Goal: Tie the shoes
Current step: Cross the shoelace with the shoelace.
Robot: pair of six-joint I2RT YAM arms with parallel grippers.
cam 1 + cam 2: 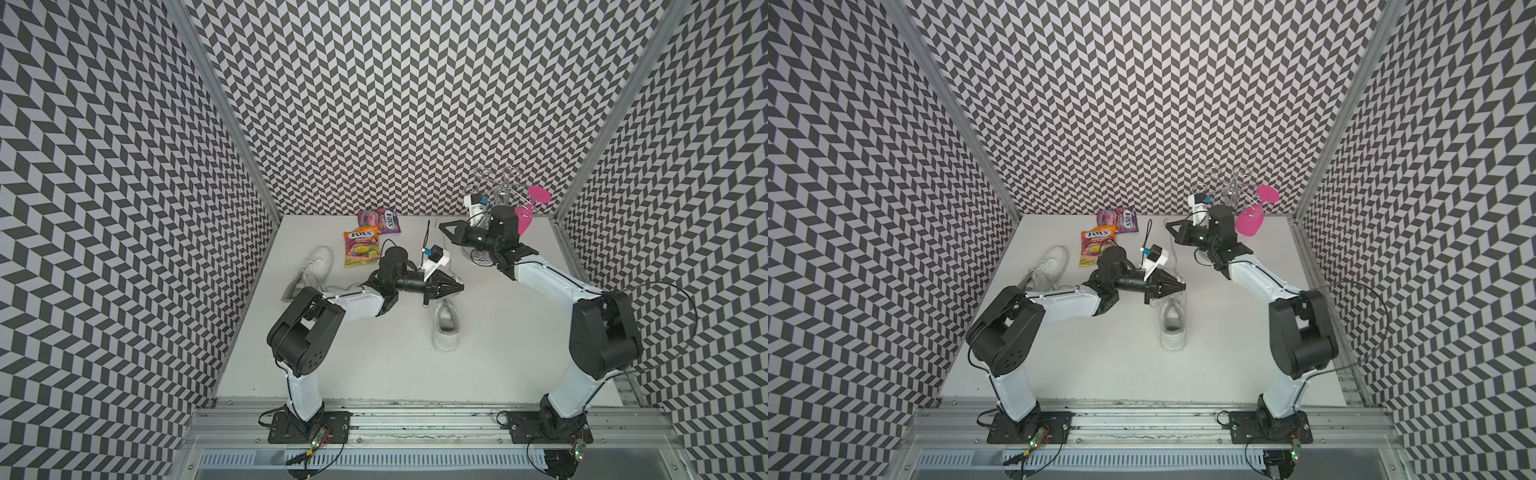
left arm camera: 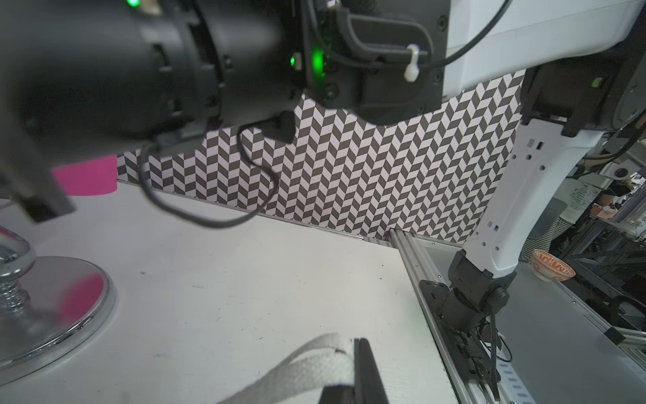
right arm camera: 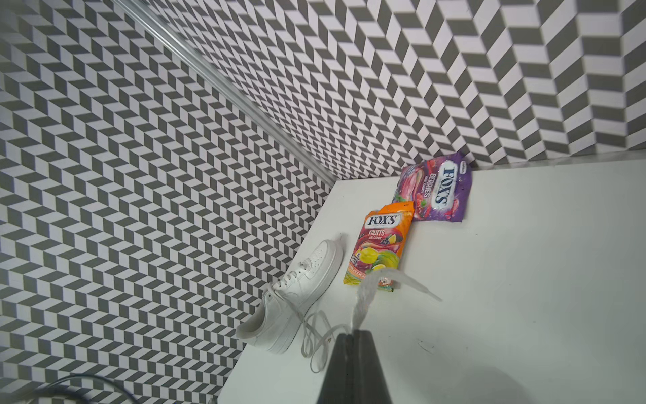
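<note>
Two sets of fingers are each clamped on a flat white lace. The left gripper [image 1: 457, 286] points toward the robot's right, its fingers [image 2: 365, 370] pressed together on a lace [image 2: 297, 370] whose woven loop shows in the left wrist view. It sits over the toe end of the near shoe [image 1: 445, 324], which lies in the middle of the white surface [image 1: 519, 353] with its heel toward the robot. The right gripper [image 1: 442, 227] hangs farther back, pointing toward the robot's left, its fingers [image 3: 353, 367] closed on another lace [image 3: 367, 293] that rises from them in the right wrist view, its free end curling over. The second shoe [image 3: 297, 293] lies well apart at the left edge of the surface, toe toward the back wall, loose laces spilled beside it. Just beyond its toe lies an orange candy bag [image 3: 381, 245], and a purple candy bag [image 3: 433, 192] is against the back wall. Behind the right arm stands a chrome glass rack [image 1: 1229, 187] holding a pink glass [image 1: 1250, 222].
</note>
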